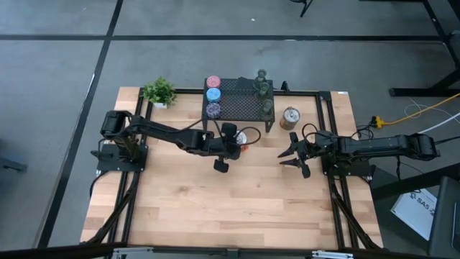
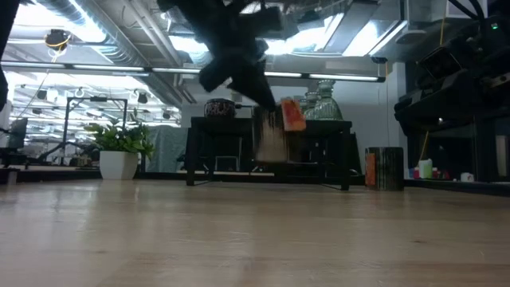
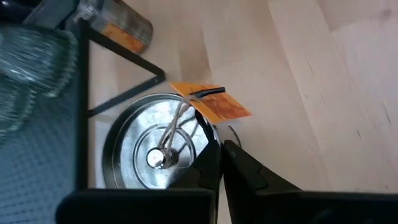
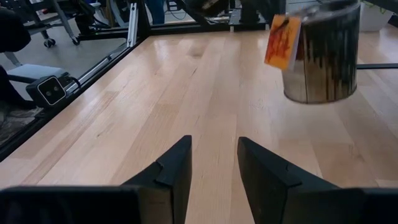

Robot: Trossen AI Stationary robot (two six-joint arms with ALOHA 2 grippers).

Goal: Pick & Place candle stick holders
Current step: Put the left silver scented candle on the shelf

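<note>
Our left hand (image 3: pixel 221 149) is pinched shut on the rim of a silver-and-orange candle holder (image 3: pixel 152 146), just in front of the mesh stand (image 1: pixel 241 101). We should lift it straight, keeping it level and clear of the stand. Our right hand (image 4: pixel 212 163) waits, fingers apart, near the second silver holder (image 4: pixel 320 53) on the table (image 1: pixel 215 208).

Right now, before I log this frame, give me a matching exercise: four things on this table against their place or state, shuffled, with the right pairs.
1. small green potted plant
2. pink round cup-like holder
3. left gripper
4. right gripper

A. jaws open, holding nothing
B. on the black metal mesh stand
C. at a corner of the wooden table, off the stand
D. jaws shut on the rim of a silver metal holder with an orange tag

Pairs: 1-C, 2-B, 3-D, 4-A
</note>
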